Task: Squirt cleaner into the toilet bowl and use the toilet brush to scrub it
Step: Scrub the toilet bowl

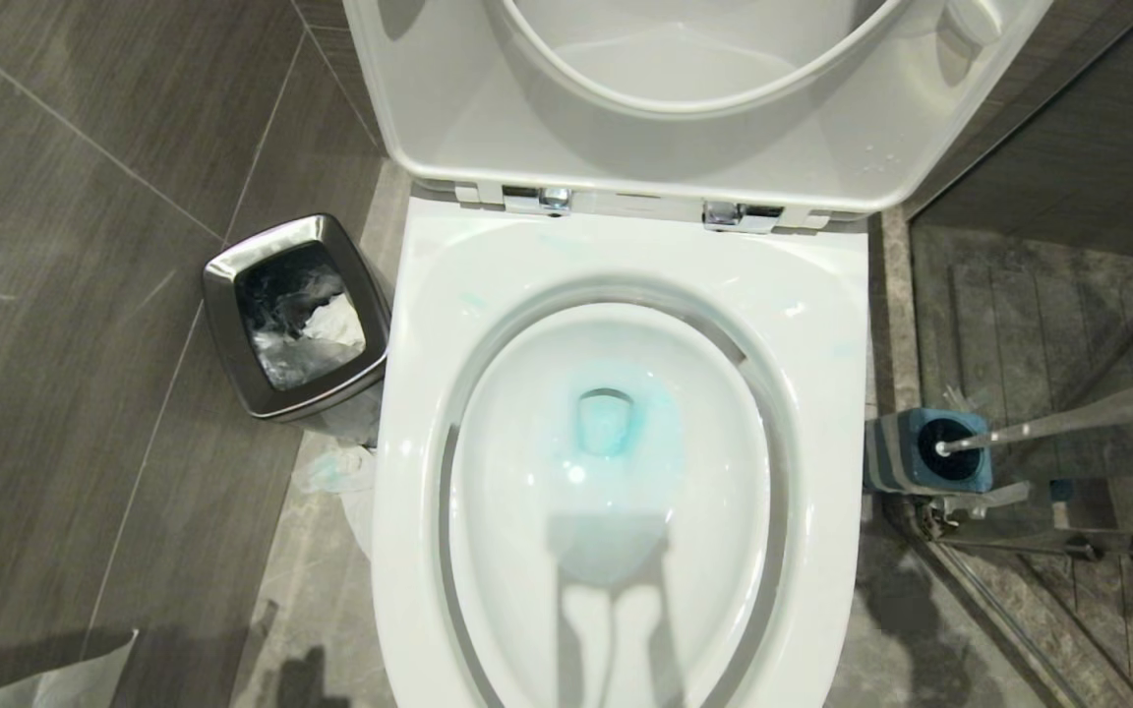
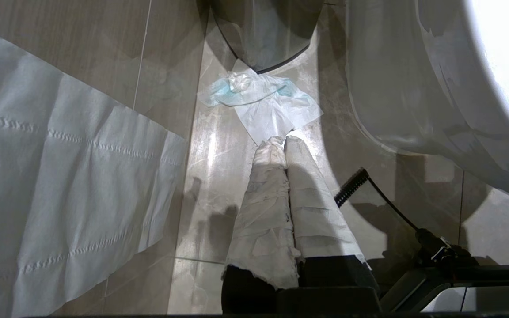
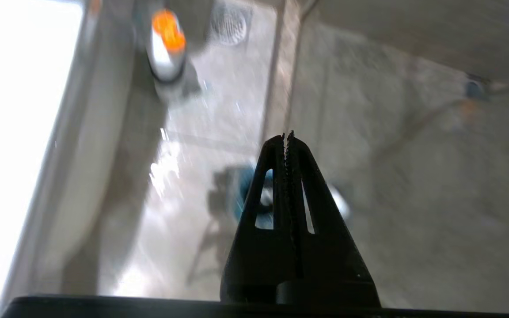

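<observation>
We are looking down into the toilet bowl (image 1: 616,462), seat and lid raised, blue cleaner already pooling around the drain, so we judge the brushing step is at hand. The toilet brush (image 1: 1068,418) is standing in its blue-topped holder (image 1: 925,450) on the floor just beside the bowl's right flank, handle leaning out toward the right wall, rounded tip far from the bowl. Our right hand (image 3: 287,137) is clenched on nothing, hovering above the floor near the holder; it needs to open before closing on the handle mid-shaft, then lift along the handle's slant. Our left hand (image 2: 281,143), wrapped in paper, is clenched and parked low by the steel bin (image 1: 296,315).
</observation>
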You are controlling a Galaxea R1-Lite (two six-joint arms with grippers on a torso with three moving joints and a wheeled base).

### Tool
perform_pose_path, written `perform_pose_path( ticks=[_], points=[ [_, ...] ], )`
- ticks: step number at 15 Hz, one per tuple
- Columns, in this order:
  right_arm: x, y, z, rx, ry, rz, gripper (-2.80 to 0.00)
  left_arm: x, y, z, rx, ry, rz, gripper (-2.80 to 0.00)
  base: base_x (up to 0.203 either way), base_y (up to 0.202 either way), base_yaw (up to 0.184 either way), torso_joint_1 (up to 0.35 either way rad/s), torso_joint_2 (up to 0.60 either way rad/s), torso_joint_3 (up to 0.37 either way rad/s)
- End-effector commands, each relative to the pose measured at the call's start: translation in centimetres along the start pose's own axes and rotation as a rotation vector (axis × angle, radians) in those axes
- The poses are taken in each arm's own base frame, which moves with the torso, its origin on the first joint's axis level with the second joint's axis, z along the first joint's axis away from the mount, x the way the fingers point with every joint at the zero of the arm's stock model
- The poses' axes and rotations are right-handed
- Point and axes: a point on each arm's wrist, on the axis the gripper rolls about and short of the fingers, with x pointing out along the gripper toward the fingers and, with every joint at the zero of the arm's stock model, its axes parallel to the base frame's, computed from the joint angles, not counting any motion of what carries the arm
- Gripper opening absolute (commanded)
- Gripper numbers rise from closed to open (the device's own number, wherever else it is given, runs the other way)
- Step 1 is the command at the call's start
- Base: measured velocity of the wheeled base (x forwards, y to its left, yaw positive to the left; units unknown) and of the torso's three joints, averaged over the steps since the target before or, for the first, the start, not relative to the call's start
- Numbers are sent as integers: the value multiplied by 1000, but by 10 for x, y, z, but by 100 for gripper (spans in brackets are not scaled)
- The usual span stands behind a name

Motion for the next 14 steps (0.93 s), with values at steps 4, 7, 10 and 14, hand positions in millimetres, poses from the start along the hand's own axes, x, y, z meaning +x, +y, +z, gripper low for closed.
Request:
perform_pose_path(
  ticks=[4, 7, 10, 14],
  points=[
    [-80, -34, 9, -78, 71, 12, -280, 0, 0, 0, -1, -2, 0, -280, 0, 0, 0, 0, 0, 0],
    [-106, -44, 6, -56, 54, -27, -280, 0, 0, 0, 0, 0, 0, -280, 0, 0, 0, 0, 0, 0],
    [-143, -51, -4, -23, 13, -141, -280, 0, 0, 0, 1, 0, 0, -280, 0, 0, 0, 0, 0, 0],
    [-185, -51, -36, 9, -56, -96, -280, 0, 0, 0, -1, 0, 0, -280, 0, 0, 0, 0, 0, 0]
  ],
)
